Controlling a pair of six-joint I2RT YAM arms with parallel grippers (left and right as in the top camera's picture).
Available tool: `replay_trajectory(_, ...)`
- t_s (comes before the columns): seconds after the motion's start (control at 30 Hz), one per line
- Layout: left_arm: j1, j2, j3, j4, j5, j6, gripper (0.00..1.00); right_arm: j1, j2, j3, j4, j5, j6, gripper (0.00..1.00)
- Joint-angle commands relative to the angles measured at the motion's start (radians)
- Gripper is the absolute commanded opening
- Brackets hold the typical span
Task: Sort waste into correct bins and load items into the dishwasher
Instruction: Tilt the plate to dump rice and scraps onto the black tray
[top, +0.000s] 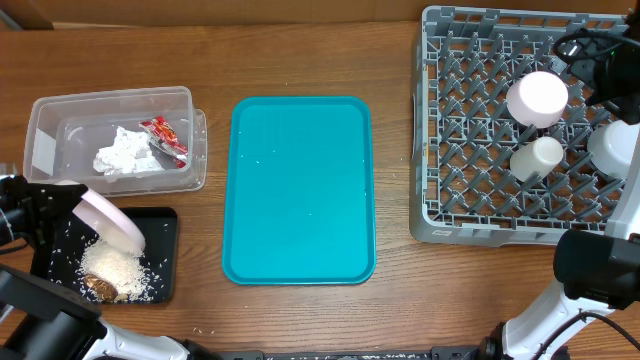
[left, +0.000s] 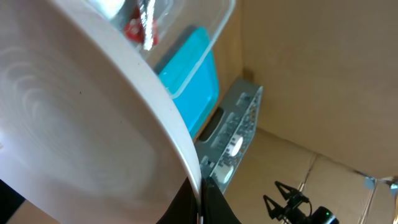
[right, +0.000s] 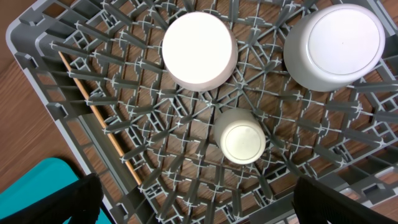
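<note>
Here, lower left, the left end effector (top: 70, 207) clenches the tilted pink saucer (top: 112, 222); the right end effector (right: 199, 202) gapes wide.

Upper left, napkin (top: 122, 155) and wrapper (top: 165, 138) in clear tub (top: 110, 96); pink saucer (top: 112, 220) tilted in my grip over the crumb-strewn black tray (top: 165, 230), lower left; cup (top: 537, 157), bowl (top: 537, 97) upturned in rack (top: 470, 215), right.

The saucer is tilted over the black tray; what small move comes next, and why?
Probably lift the pink saucer clear of the black tray and start it toward the grey dish rack. The rice crumbs and brown scraps already lie on the tray, and the saucer's face in the left wrist view looks bare.
</note>
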Motion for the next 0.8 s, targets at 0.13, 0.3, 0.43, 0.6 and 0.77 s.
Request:
replay_trajectory(0.13, 0.013, -0.039, -0.006, -0.012, 0.130, 0.024, 0.04, 0.002, -0.020, 0.019, 0.003, 0.010, -0.006, 1.00)
replay_trajectory(0.3, 0.017, -0.037, -0.006, -0.018, 0.065, -0.009, 0.04, 0.002, -0.020, 0.019, 0.003, 0.010, -0.006, 1.00)
replay_trajectory(0.43, 0.019, -0.037, -0.006, -0.018, 0.040, -0.019, 0.04, 0.002, -0.020, 0.019, 0.003, 0.010, -0.006, 1.00)
replay_trajectory(0.6, 0.025, -0.037, -0.006, -0.018, 0.025, -0.026, 0.05, 0.002, -0.020, 0.019, 0.003, 0.010, -0.006, 1.00)
replay_trajectory(0.77, 0.025, -0.037, -0.006, 0.001, 0.029, -0.025, 0.04, 0.002, -0.020, 0.019, 0.003, 0.010, -0.006, 1.00)
